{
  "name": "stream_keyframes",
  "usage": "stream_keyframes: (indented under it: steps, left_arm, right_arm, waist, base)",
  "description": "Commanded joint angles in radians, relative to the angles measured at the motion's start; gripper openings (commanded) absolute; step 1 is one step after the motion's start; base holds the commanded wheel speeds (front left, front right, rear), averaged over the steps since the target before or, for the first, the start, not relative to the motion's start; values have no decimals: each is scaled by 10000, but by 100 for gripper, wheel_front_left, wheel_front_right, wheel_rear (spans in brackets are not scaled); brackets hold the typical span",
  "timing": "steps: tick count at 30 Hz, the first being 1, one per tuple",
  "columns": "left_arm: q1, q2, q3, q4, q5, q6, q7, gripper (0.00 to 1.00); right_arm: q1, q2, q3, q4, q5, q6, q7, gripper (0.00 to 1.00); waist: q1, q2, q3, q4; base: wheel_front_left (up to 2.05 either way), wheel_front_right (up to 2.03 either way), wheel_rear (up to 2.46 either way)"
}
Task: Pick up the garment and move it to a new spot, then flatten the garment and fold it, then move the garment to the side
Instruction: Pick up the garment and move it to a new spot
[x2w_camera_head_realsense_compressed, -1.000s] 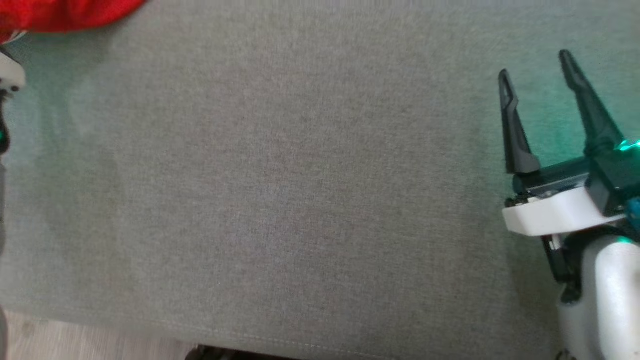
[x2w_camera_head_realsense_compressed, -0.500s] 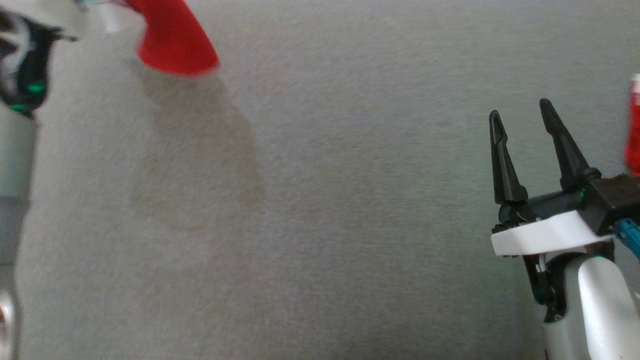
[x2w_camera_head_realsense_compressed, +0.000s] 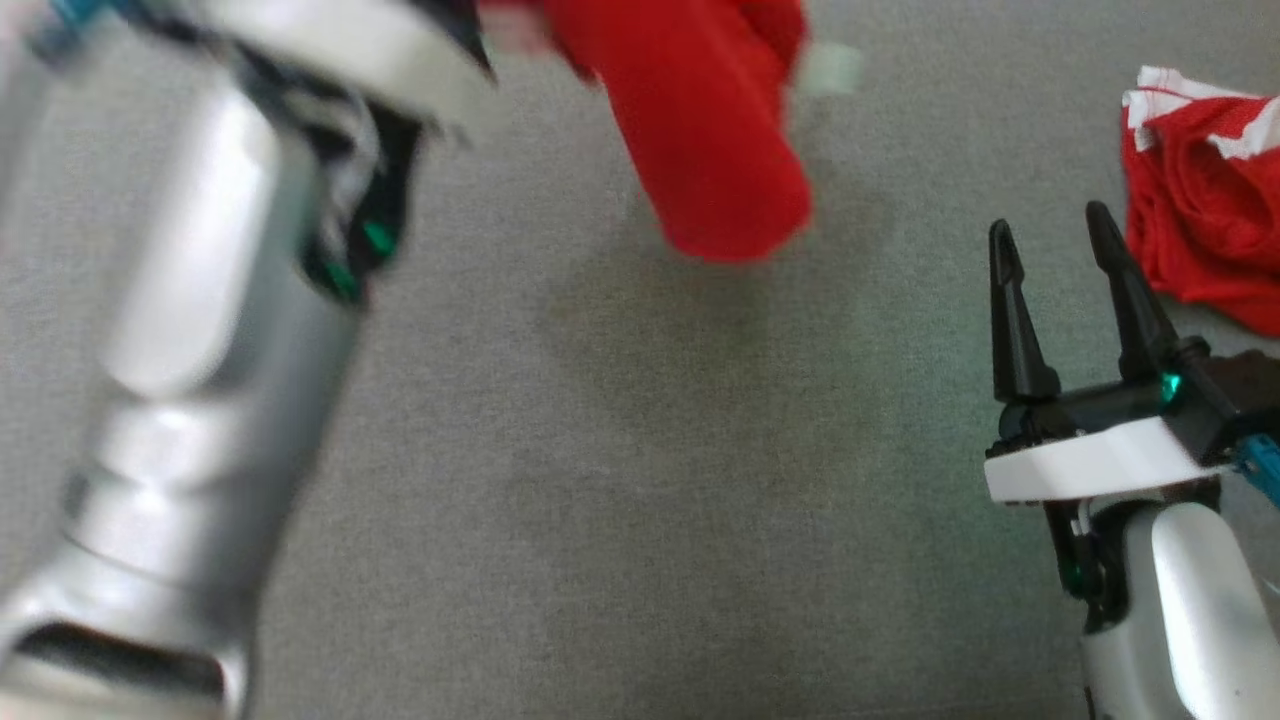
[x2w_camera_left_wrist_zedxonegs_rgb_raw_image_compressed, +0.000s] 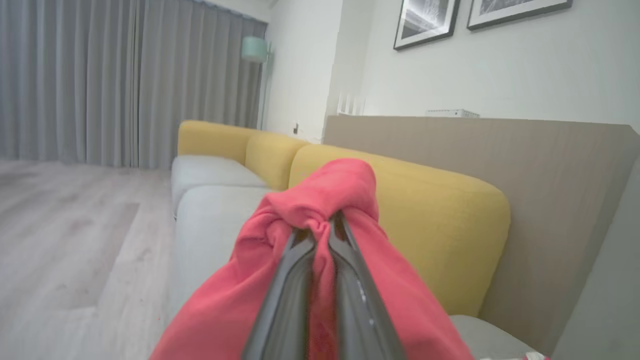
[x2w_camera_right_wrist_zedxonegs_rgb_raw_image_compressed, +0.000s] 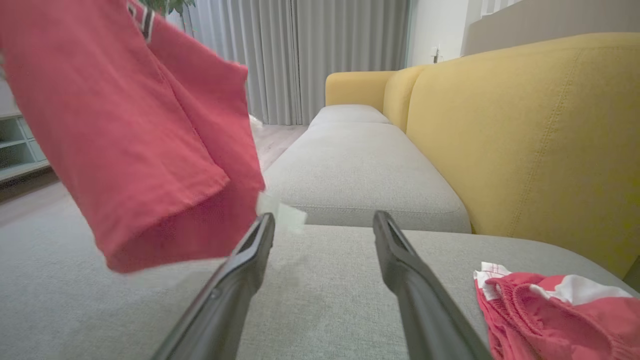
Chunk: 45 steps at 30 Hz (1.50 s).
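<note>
"Red fabric was pinched tight between the closed fingers of the left gripper (x2w_camera_left_wrist_zedxonegs_rgb_raw_image_compressed: 324, 227). Why so high?"

"So the red garment (x2w_camera_left_wrist_zedxonegs_rgb_raw_image_compressed: 320, 190) hung free above the grey sofa seat (x2w_camera_head_realsense_compressed: 600, 450) and could be carried across it, I'd judge. It draped from the fingertips down both sides, with its lower hem seemingly clear of the cushion."

"And the right gripper (x2w_camera_head_realsense_compressed: 1049, 222)?"

"Jaws spread, holding nothing, low over the seat — the hanging cloth was off to its left, not touching it. Free, I'd guess, to help with flattening."

"Farther off?"

"A second red garment with white trim (x2w_camera_head_realsense_compressed: 1200, 230) lay crumpled on the seat just beyond the right fingers — in front of the yellow back cushions (x2w_camera_right_wrist_zedxonegs_rgb_raw_image_compressed: 525, 140)."
</note>
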Motion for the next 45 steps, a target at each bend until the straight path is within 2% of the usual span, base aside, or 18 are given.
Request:
stream_keyframes:
  steps: [1, 5, 11, 12, 13, 14, 15, 22, 30, 45]
  left_arm:
    - [237, 260, 277, -189, -56, 87, -197, 0]
    - [1813, -185, 228, 542, -332, 188, -1143, 0]
    - [3553, -443, 12, 2199, -332, 132, -2360, 0]
    - [3691, -462, -20, 2424, -304, 105, -2523, 9]
    - [3795, -491, -20, 2605, -292, 83, -2688, 27]
    - [3862, -517, -21, 2757, -273, 41, -2823, 74]
    - [3899, -531, -32, 2884, -227, 6, -2935, 100]
    - [3876, -550, 83, 3048, 141, -123, -3312, 100]
    - [4451, -288, 429, 2302, 500, 10, -3371, 100]
    - [7722, 182, 778, 393, 652, 988, -3377, 100]
  right_arm:
    - [-352, 44, 212, -295, 69, -7, -121, 100]
    - [-324, 44, 235, -25, 95, -7, -238, 100]
    - [-323, 45, 395, 309, 111, -7, -369, 100]
    - [-320, 45, 410, 375, 108, -7, -384, 100]
    - [-312, 45, 422, 446, 103, -7, -396, 100]
    - [-301, 45, 424, 520, 89, -7, -406, 100]
    - [-287, 45, 415, 597, 66, -7, -416, 100]
    - [-221, 45, 269, 1001, -60, -7, -442, 100]
    - [-111, 45, 34, 1264, -341, -7, -338, 100]
    - [1149, 45, -2, 1415, -49, -7, -347, 100]
  waist:
    - [-2, -1, 138, -74]
    - [-2, -1, 278, -81]
    - [-2, -1, 337, -75]
    - [-2, -1, 325, -62]
    - [-2, -1, 307, -45]
    - [-2, -1, 276, -23]
    - [-2, -1, 233, 6]
    - [-2, -1, -271, 263]
    - [-2, -1, -1139, 687]
    - [-2, -1, -2140, 1378]
  base:
    - [0, 0, 0]
    - [0, 0, 0]
    - [0, 0, 0]
    - [0, 0, 0]
    - [0, 0, 0]
    - [0, 0, 0]
    - [0, 0, 0]
    - [0, 0, 0]
    - [0, 0, 0]
    - [0, 0, 0]
